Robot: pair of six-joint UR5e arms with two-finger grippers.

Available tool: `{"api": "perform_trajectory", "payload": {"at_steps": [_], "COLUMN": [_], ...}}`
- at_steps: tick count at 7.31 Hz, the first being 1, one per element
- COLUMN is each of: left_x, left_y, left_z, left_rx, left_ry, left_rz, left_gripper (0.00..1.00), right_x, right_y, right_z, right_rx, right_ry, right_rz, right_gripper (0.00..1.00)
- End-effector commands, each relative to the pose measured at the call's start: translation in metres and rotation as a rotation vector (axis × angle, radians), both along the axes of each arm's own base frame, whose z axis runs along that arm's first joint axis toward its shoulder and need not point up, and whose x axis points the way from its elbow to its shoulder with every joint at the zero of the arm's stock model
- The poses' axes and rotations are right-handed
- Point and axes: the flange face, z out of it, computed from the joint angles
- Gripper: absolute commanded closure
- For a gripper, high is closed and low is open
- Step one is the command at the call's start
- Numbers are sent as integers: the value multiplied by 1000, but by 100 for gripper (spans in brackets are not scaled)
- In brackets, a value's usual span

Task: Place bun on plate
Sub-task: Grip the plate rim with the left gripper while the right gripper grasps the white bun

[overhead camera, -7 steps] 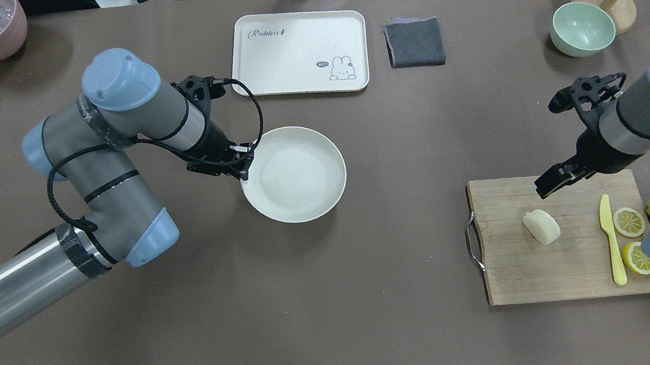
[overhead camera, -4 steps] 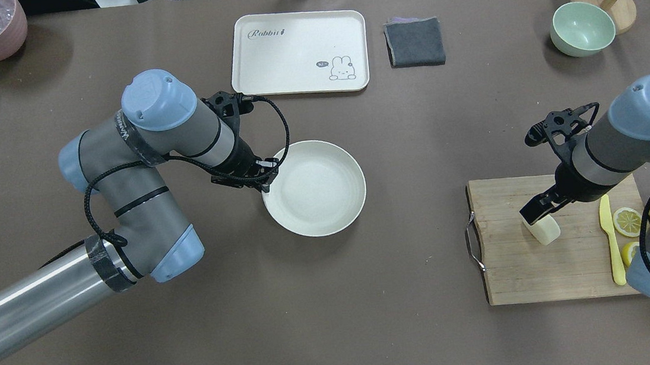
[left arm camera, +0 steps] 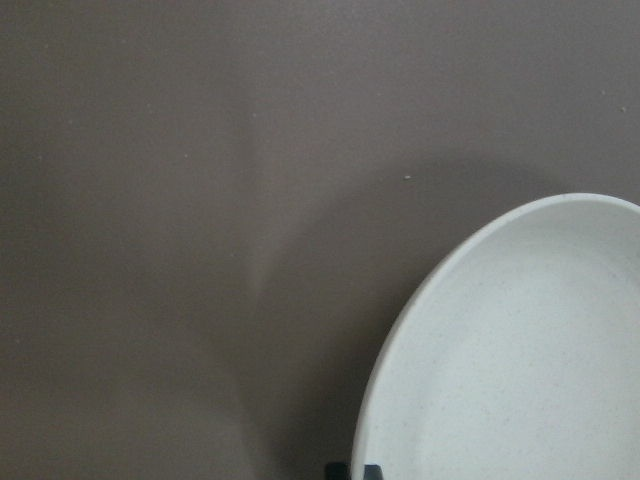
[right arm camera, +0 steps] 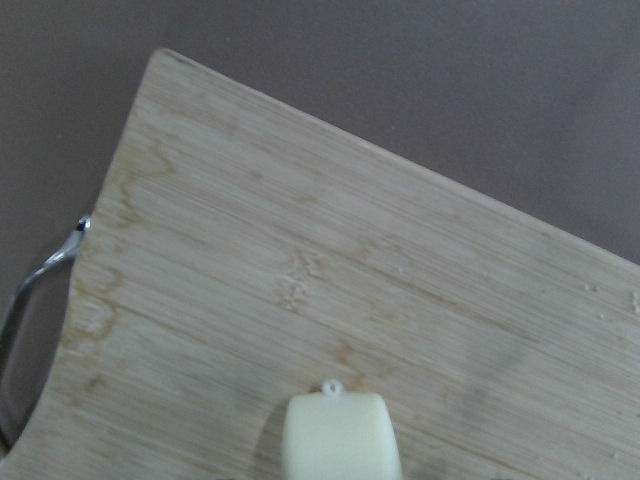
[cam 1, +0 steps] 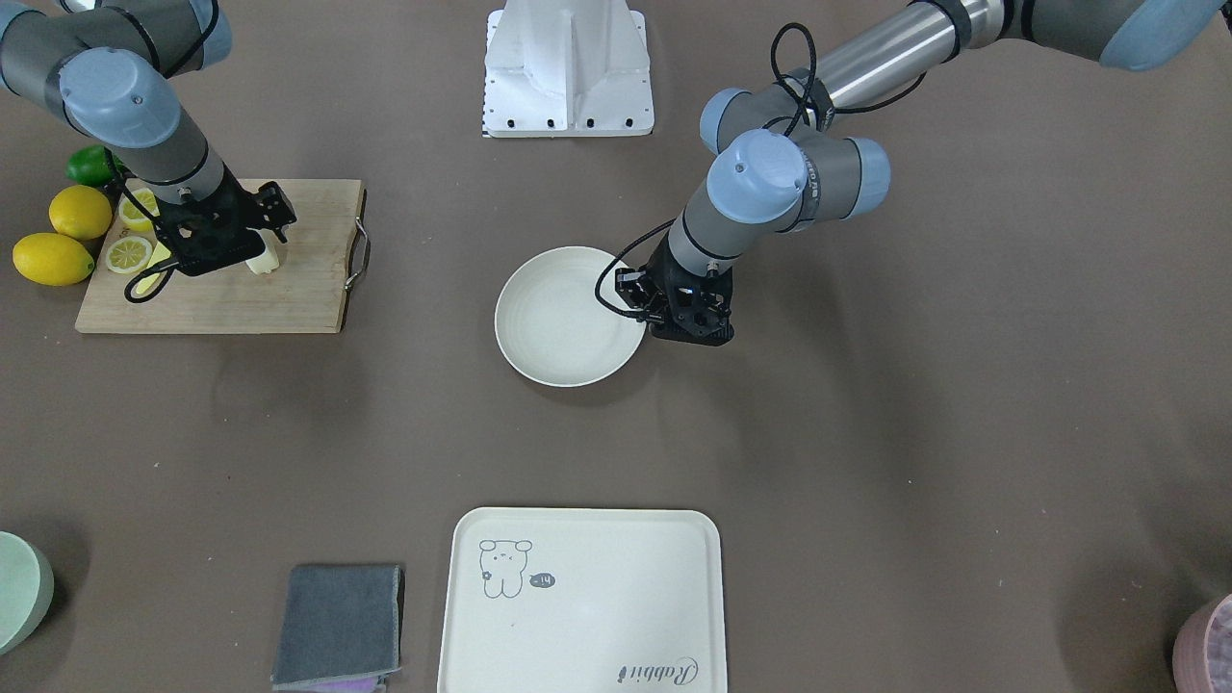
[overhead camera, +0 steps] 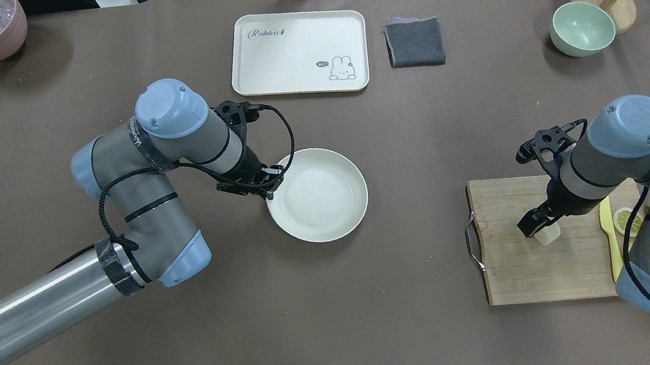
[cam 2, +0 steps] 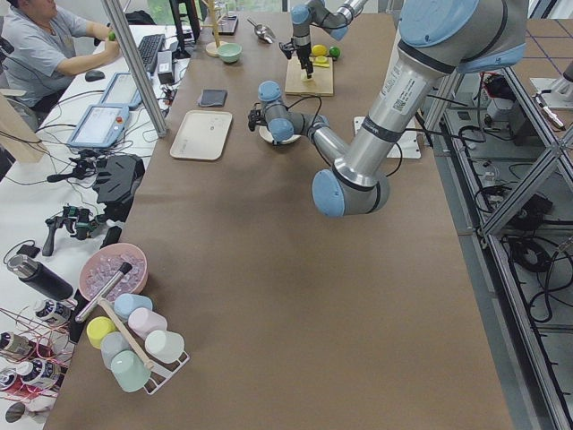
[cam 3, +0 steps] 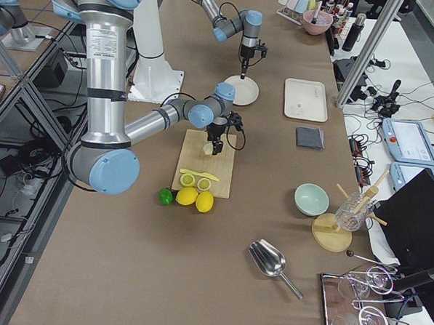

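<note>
The bun (overhead camera: 549, 236) is a pale cream lump lying on the wooden cutting board (overhead camera: 518, 271) at the right. My right gripper (overhead camera: 539, 228) is coming down to it, open, with the jaws still above the bun (cam 1: 264, 261). The right wrist view shows the bun (right arm camera: 340, 435) at bottom centre and no fingers. The plate (overhead camera: 327, 200) is round and off-white and sits near the table's middle. My left gripper (overhead camera: 269, 191) is shut on the left rim of the plate (cam 1: 558, 318). Its fingertips (left arm camera: 350, 470) pinch the edge of the plate (left arm camera: 520, 360) in the left wrist view.
A cream tray (overhead camera: 299, 52) with a drawing and a folded grey cloth (overhead camera: 415, 42) lie at the far side. A green bowl (overhead camera: 581, 28) stands far right. A yellow knife (overhead camera: 609, 238) and two lemon slices (overhead camera: 624, 219) share the board. Lemons (cam 1: 67, 236) lie beside it.
My left gripper has carried the plate to the right and nearer the robot, lowering it. My right gripper has come down from over the board's far edge towards the bun.
</note>
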Motion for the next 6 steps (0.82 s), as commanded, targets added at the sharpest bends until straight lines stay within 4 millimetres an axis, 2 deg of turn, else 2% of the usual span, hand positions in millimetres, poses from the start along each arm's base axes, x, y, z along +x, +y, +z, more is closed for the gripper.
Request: {"api": "perform_trajectory", "payload": {"at_steps": [1,2,3,4,5,6], "left_x": [-1,-1,-4,-12,-34,-65], "left_y": [0,0,0,-5,-18,-25], "left_z": [-3,-3,-7,-12,-14,8], "left_rx": [3,1,6,-14,-11,-15], "left_ry": [8,10,16,21,31,23], "left_rz": [-2,-5,-8,-34,-62,-89], "left_gripper": [23,2,2,2,2,2], "right_x": [-3,-3,-3,-2,-1,-19], "right_y": [0,0,0,1,-3,-19], "right_z": [4,5,5,-6,-32,-66], "right_rx": [-7,-7,-7,-3,18,9], "right_ry": [7,8,8,-15,-47,-69], "right_rz": [-4,-5,-5,-6,7,48], "right_gripper": [46,77,94,100,100,100]}}
